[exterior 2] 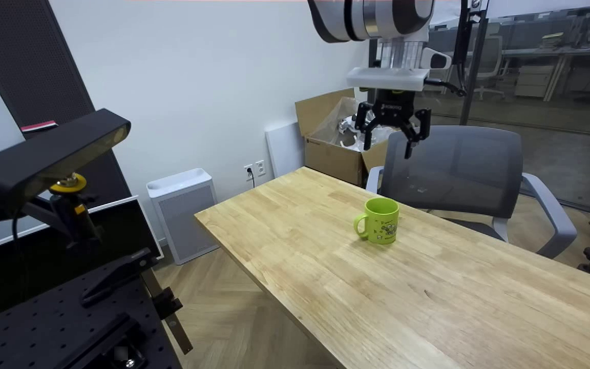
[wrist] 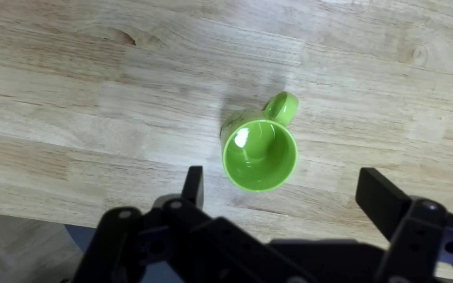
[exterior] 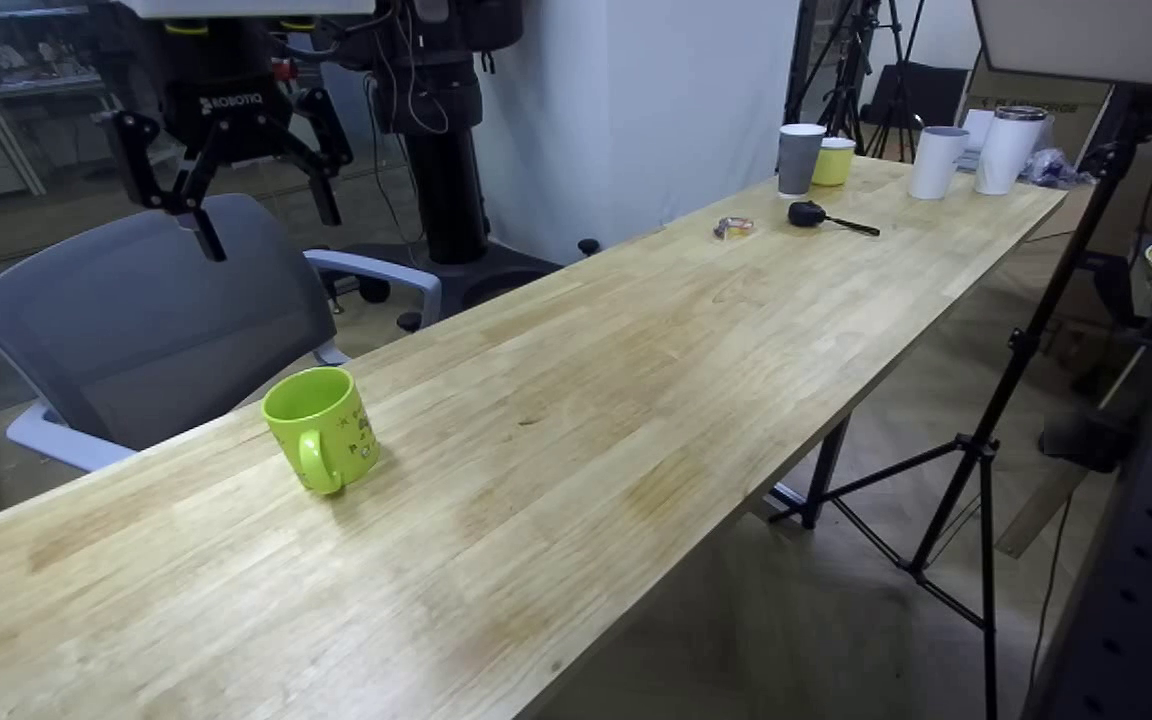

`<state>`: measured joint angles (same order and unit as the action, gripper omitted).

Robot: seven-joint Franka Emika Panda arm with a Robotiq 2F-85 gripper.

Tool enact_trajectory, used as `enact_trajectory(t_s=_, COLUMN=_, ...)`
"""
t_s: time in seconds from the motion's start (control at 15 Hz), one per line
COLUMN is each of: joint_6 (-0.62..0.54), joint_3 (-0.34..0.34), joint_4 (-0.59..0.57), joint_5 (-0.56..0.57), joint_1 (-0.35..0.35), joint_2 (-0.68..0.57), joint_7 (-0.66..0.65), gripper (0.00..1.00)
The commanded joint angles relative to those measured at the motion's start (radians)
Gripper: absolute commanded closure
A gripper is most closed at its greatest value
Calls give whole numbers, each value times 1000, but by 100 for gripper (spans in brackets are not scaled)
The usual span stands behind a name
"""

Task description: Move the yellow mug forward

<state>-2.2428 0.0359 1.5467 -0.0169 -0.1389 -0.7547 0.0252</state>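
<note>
Lime-yellow mug is standing upright on the wooden desk, close to the long edge beside which an office chair is standing. In an exterior view its handle is pointing left, and small printed drawings are decorating its wall.

Hand is hanging higher than the mug and well apart from it, released, its two black fingers spreading wide and pointing down. In the wrist view the mug is showing between the left and right fingers, closer to the left, its handle pointing away from the hand.

At the far right end of the desk, in an exterior view, a grey cup is partly covering a yellow cup, while a white cup and a white tumbler are standing near each other to their right. Slightly nearer, a black object with a strap is lying; left of it a small item is lying, too unclear to identify. In an exterior view a cardboard box is standing beyond the desk near the chair.
</note>
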Motion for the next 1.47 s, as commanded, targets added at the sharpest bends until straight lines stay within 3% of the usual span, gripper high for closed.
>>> enact_trajectory(t_s=0.0, joint_6=5, joint_3=3, joint_4=-22, joint_5=18, joint_1=8, joint_2=-38, joint_7=-16, gripper=0)
enact_trajectory(t_s=0.27, joint_6=-18, joint_3=-15, joint_4=-25, joint_5=32, joint_1=7, joint_2=-74, joint_7=-30, gripper=0)
enact_trajectory(t_s=0.8, joint_6=-179, joint_3=-32, joint_4=-11, joint_5=34, joint_1=27, joint_2=-119, joint_7=-35, gripper=0)
enact_trajectory(t_s=1.4, joint_6=-173, joint_3=-20, joint_4=-38, joint_5=21, joint_1=39, joint_2=-171, joint_7=-31, gripper=0)
